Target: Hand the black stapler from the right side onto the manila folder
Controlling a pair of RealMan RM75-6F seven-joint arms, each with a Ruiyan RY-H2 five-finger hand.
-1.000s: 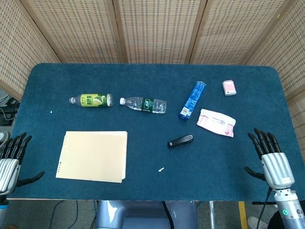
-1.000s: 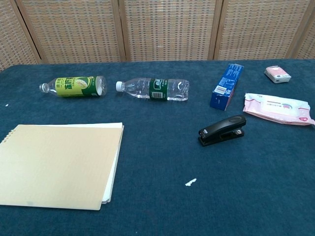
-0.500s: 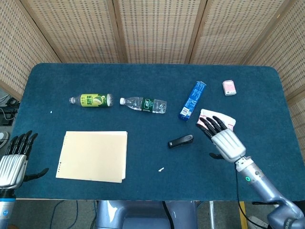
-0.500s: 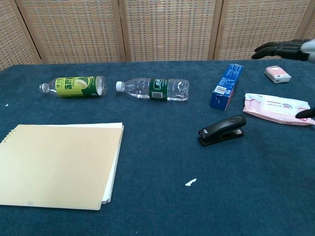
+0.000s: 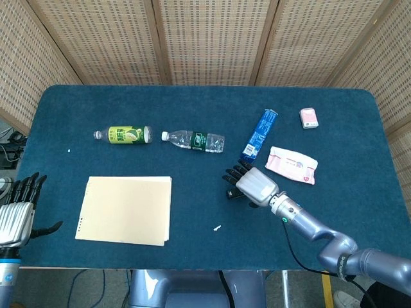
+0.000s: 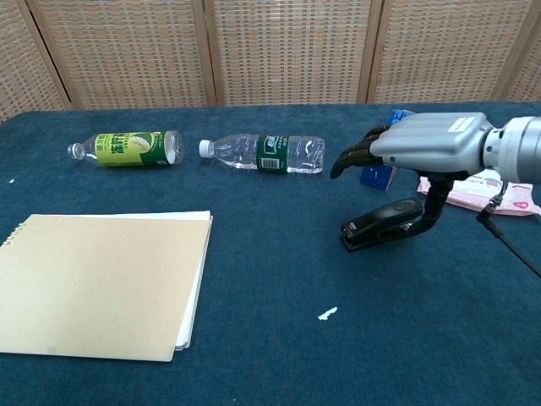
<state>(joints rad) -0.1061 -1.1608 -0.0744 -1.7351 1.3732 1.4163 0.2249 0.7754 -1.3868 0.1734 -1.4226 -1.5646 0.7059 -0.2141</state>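
Observation:
The black stapler [image 6: 380, 225] lies on the blue table right of centre. My right hand [image 6: 423, 144] hovers just above it, fingers spread and curved forward, holding nothing. Its thumb [image 6: 434, 207] reaches down beside the stapler's right end; I cannot tell whether it touches. In the head view my right hand [image 5: 255, 185] covers most of the stapler. The manila folder [image 5: 125, 210] [image 6: 97, 283] lies flat at the front left. At the table's front left edge my left hand [image 5: 18, 217] is off the table with fingers extended and empty.
A blue box [image 5: 259, 133] and a pink wipes packet [image 5: 292, 165] lie just behind and right of the stapler. Further left are a green bottle [image 5: 122, 135] and a clear bottle [image 5: 192, 140], both on their sides. A white scrap [image 5: 217, 228] lies near the front.
My right hand swept in from the front right edge, over the wipes packet, to just above the stapler. The left hand shifted slightly. The stapler has stayed in place.

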